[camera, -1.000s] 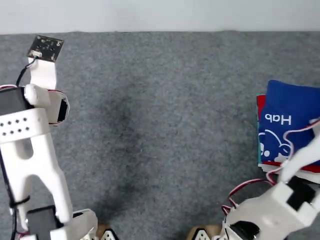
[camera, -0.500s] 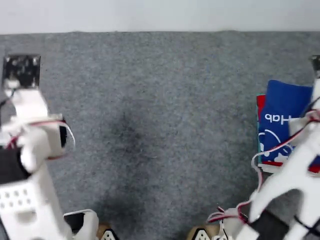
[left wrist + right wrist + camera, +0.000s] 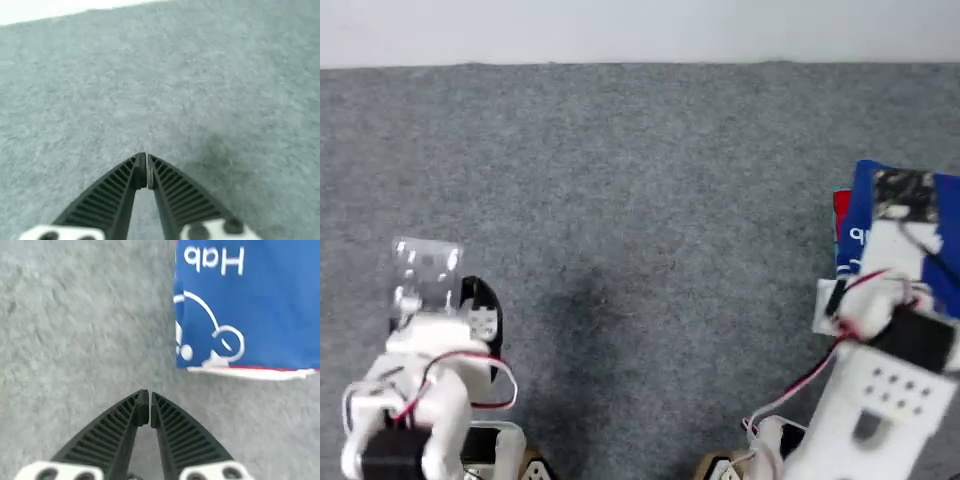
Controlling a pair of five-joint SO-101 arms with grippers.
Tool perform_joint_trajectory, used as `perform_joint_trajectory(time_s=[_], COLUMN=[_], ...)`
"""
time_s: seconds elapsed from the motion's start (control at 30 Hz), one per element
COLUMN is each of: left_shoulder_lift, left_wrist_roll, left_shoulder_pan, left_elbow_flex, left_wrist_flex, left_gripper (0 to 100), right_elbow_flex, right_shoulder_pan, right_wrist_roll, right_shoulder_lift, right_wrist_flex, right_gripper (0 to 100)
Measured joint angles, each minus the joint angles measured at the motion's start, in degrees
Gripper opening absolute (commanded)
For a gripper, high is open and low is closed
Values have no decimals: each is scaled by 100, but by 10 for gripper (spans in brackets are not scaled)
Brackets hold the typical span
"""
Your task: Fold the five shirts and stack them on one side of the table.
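Note:
A stack of folded shirts point(image 3: 865, 225) lies at the table's right edge, a blue shirt point(image 3: 245, 305) with white print on top and red and white edges peeking out below. My right gripper point(image 3: 146, 407) is shut and empty, hanging over bare grey cloth just short of the stack's near edge. In the high view the right arm point(image 3: 880, 350) covers part of the stack. My left gripper point(image 3: 145, 172) is shut with nothing in it, over the grey cloth at the near left, where the left arm point(image 3: 425, 350) is drawn back.
The grey table cover point(image 3: 650, 200) stretches across the whole middle. A white wall strip point(image 3: 640, 30) runs along the far edge. Both arm bases sit at the near edge.
The left arm has pulled back from the far left toward the near edge. The right arm has swung in over the shirt stack's near side.

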Motion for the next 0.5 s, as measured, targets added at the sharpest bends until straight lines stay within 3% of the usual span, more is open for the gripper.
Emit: perform_joint_trajectory(time_s=[0.27,0.5], left_shoulder_lift=[-1538,-1855], left_wrist_roll=[0,0], left_shoulder_pan=[-281,-273], left_elbow_flex=[1785,3033], left_wrist_flex=[-229,-756], left_gripper=[14,14], right_elbow_flex=[2875,5125], right_shoulder_pan=[-536,-1222], right_wrist_roll=[-88,-88], right_shoulder_lift=[-2207,-4475], right_wrist_flex=[-1829,-2180], right_gripper=[9,9])
